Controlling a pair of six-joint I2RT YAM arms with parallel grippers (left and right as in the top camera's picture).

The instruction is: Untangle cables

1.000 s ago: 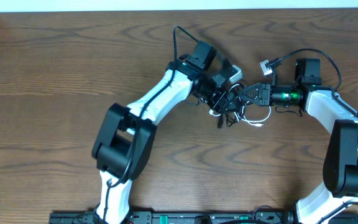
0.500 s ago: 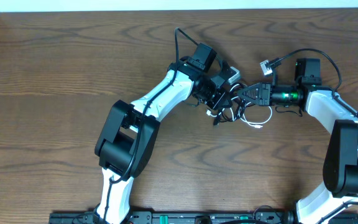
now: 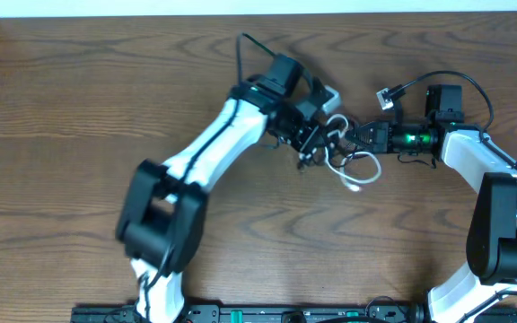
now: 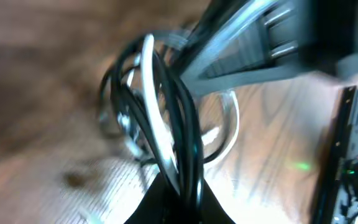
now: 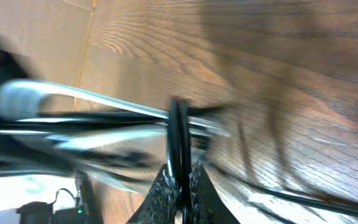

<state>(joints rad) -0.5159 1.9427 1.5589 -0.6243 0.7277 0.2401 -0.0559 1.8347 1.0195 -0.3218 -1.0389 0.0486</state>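
Left tool (image 4: 178, 194) is clamped shut on the cables (image 4: 174, 140), black and white strands bunched together; right tool (image 5: 179, 186) is pinched shut on the black cable (image 5: 178, 124); beyond both, the tangle (image 3: 332, 144) hangs in the air between them, the white cable (image 3: 354, 183) looping out on its near side; the step in hand looks like pulling the knot apart; next the tools should draw away from the tangle slowly, lest loops tighten.

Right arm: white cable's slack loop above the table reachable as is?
Probably not yet. The white cable loop hangs uncovered above the table beside the right end effector, but that end effector is shut on the black cable and must let go first.
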